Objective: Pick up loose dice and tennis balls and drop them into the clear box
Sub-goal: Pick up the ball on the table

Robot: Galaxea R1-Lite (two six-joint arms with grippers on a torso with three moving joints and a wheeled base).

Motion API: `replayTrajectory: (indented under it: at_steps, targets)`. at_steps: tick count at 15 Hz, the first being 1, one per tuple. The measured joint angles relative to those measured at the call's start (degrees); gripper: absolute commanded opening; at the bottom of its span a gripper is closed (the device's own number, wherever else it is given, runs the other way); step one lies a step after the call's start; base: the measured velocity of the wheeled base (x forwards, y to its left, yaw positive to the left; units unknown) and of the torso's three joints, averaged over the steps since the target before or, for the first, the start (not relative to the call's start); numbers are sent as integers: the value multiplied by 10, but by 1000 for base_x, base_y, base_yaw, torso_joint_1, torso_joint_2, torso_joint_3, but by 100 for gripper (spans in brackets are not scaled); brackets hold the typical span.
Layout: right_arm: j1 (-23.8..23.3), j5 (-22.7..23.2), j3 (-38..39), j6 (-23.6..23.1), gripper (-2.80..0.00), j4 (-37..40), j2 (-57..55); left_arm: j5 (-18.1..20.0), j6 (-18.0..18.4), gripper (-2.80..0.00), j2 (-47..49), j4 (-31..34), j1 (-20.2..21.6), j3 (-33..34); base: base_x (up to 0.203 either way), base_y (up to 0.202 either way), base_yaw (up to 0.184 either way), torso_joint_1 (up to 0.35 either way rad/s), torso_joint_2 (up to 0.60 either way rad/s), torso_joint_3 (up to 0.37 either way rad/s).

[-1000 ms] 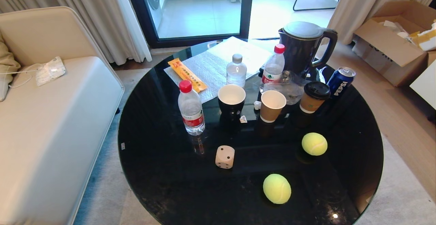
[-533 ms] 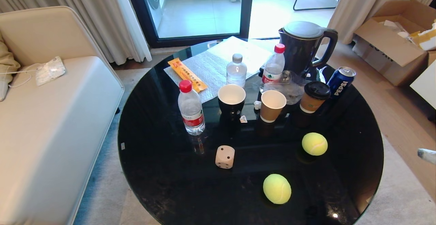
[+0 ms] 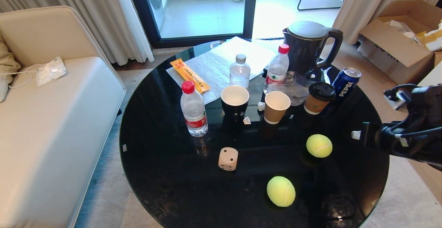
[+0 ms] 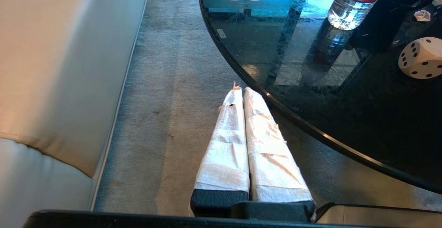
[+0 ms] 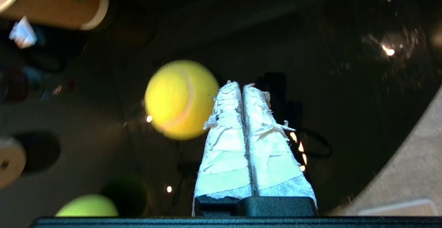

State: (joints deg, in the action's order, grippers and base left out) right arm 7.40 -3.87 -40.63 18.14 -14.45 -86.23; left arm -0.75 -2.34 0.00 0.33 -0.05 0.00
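Black glass round surface (image 3: 165, 172) carries everything, sofa (image 3: 45, 124) close along its left edge. Largest items sit at the back: kettle (image 3: 307, 48), bubble-wrap sheet (image 3: 221, 62), three water bottles, three cups, Pepsi can (image 3: 345, 82). Front half holds the loose targets: far tennis ball (image 3: 319, 145) toward the right rim, near tennis ball (image 3: 280, 191) toward the front edge, beige die (image 3: 228, 159) left of both. Only one die in view, and no clear box in any view, so the drop point is unknown from here.

Right pincer (image 5: 240, 86) is clenched and empty, above the surface right of the far ball, not touching it; the arm enters over the right rim. Left pincer (image 4: 240, 90) is clenched too, parked low over the carpet between sofa and surface edge.

Step in hand looks like the approach to the far ball. To do it well: spread the fingers wider than the ball before descending, centre over it, then come straight down. A glancing touch on slick glass would likely send it rolling.

Room: open glass around both balls. Lidded cup (image 3: 318, 98) and brown cup (image 3: 275, 107) stand behind the far ball, so stay off that side. Right rim is near; a nudge outward risks the ball going off.
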Motion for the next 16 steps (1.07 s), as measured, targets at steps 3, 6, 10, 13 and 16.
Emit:
replayTrajectory:
  at_steps: [3, 6, 10, 13, 16]
  targets:
    - [-12, 18, -3, 6, 0, -82, -38, 0, 0, -280, 0, 0, 0, 0, 0, 0, 0, 0, 0, 0]
    - [-20, 62, -1, -18, 0, -81, -39, 0, 0, -280, 0, 0, 0, 0, 0, 0, 0, 0, 0, 0]
    - [-1, 85, 5, -22, 0, -75, -53, 0, 0, -280, 0, 0, 0, 0, 0, 0, 0, 0, 0, 0]
    - [16, 100, 5, -18, 0, -73, -70, 0, 0, -280, 0, 0, 0, 0, 0, 0, 0, 0, 0, 0]
    - [22, 95, 8, -32, 0, -71, -92, 0, 0, -280, 0, 0, 0, 0, 0, 0, 0, 0, 0, 0]
